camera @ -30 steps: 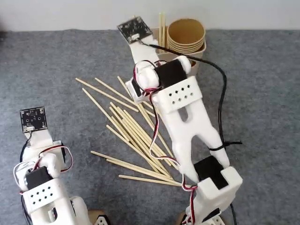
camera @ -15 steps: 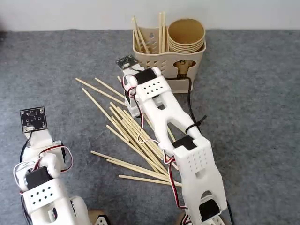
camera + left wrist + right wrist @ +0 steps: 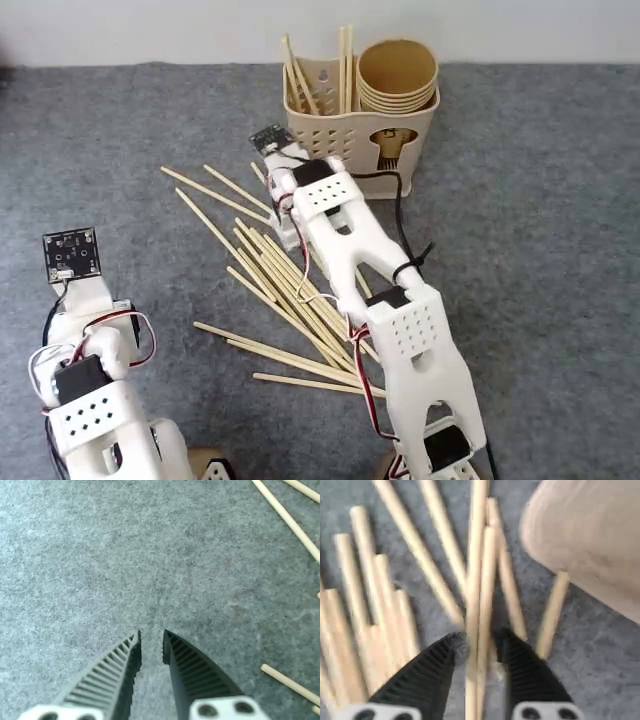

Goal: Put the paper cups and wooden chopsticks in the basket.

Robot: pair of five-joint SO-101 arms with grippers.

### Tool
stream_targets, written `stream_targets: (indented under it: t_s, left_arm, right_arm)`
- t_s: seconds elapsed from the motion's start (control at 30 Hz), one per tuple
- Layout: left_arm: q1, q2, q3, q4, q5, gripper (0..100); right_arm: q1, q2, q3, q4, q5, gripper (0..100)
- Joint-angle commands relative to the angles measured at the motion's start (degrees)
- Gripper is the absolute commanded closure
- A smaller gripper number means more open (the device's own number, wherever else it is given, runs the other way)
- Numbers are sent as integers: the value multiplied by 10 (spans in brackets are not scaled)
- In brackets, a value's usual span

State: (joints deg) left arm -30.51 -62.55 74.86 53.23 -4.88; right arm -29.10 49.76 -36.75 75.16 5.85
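Left arm (image 3: 90, 400): sat at the near left corner, well apart from the pile.
Left gripper (image 3: 151, 634): hung over bare carpet (image 3: 100, 555); jaws a narrow gap apart, nothing between them. Stray stick ends lay off to one side, clear of the tips.
Chopsticks (image 3: 290, 290): lay loose in a fan on the carpet, from mid-left across to the middle, between the two arms and in front of the basket.
Right arm (image 3: 370, 260): stretched from the near edge over the pile toward the basket, and covered part of the fan.
Right gripper (image 3: 479, 642): was low over the far end of the pile. Its jaws were spread, one on each side of two chopsticks (image 3: 479, 580) that ran lengthwise between them. Whether the pads touched the wood could not be told. From above, the fingers were hidden under the arm.
Basket (image 3: 340, 130): stood at the far edge just beyond the right gripper; its corner (image 3: 590, 540) was cut off in the right wrist view. A few sticks stood in its left compartment.
Cups (image 3: 398, 70): were stacked in the basket's right compartment.
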Motion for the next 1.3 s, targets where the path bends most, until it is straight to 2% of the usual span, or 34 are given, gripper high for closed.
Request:
stream_targets:
  t_s: [0.0,0.43,0.73,1.0,1.27]
  left_arm:
    - [4,-8,-1,-12,3,927]
    - [4,-8,-1,-12,3,927]
    - [4,-8,-1,-12,3,927]
    - [4,-8,-1,-12,3,927]
    - [4,-8,-1,-12,3,927]
  right_arm:
    - [4,-3,-6,4,12,978]
    - [7,-189,-6,144,27,991]
    - [5,-339,-6,162,27,991]
    - [-24,-472,-6,88,23,991]
    - [-24,-521,-6,-104,23,991]
